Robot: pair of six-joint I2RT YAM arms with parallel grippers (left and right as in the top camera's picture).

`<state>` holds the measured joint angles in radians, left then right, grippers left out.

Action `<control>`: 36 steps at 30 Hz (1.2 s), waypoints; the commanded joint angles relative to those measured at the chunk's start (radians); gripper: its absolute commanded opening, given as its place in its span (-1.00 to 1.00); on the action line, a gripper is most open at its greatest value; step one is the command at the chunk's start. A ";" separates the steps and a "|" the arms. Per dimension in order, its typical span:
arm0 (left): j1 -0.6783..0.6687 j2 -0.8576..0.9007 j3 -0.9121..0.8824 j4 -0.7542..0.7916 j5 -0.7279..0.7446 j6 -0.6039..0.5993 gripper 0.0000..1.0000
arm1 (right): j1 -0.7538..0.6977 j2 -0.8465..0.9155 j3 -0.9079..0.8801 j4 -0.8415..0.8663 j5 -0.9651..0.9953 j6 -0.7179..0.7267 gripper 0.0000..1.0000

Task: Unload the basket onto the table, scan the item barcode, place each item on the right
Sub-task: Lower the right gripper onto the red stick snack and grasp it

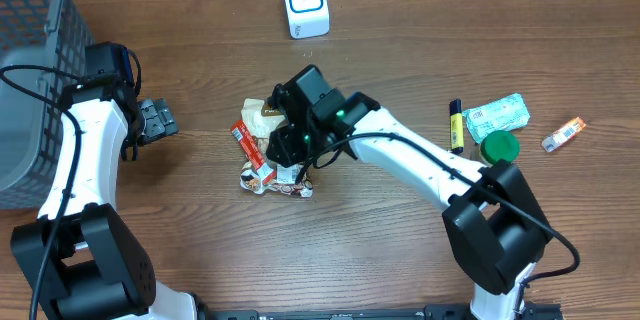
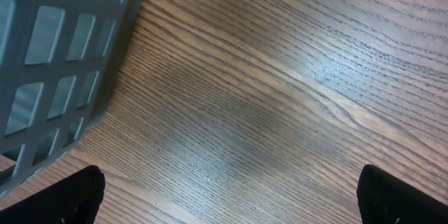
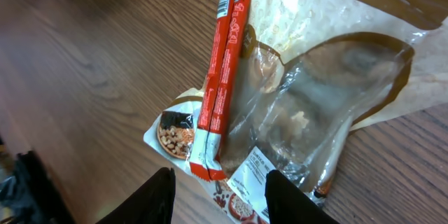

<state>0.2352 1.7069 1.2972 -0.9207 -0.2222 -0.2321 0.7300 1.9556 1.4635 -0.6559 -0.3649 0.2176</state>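
The red stick pack (image 3: pixel 222 77) lies mid-table (image 1: pixel 350 260) on a crumpled clear bag (image 3: pixel 329 98). Its long axis runs straight away from the right claw (image 3: pixel 222 192), and its near end sits below that claw's half-parted fingers, which grip nothing visible. The left claw (image 2: pixel 231 199), spread wide, hangs well apart by the basket (image 2: pixel 63 56). The scanner (image 1: pixel 305 2) stands beyond the pack's far end.

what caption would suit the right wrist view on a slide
Right gripper, jaws apart, poised over a red stick packet lying on a clear plastic bag on the wooden table.
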 commanded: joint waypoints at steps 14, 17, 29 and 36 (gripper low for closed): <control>-0.008 -0.020 0.014 -0.001 -0.013 0.011 1.00 | 0.083 0.117 -0.005 0.079 0.058 0.045 -0.14; -0.008 -0.020 0.015 -0.001 -0.013 0.011 1.00 | 0.084 0.127 -0.005 0.076 0.058 0.045 -0.16; -0.007 -0.020 0.015 -0.001 -0.013 0.011 1.00 | 0.050 0.085 0.017 0.029 0.048 0.045 -0.93; -0.007 -0.020 0.015 -0.001 -0.013 0.011 1.00 | -0.058 -0.078 0.027 -0.142 -0.171 -0.155 -0.93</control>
<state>0.2356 1.7069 1.2972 -0.9207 -0.2222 -0.2321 0.7250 2.0098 1.4689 -0.7628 -0.3725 0.2356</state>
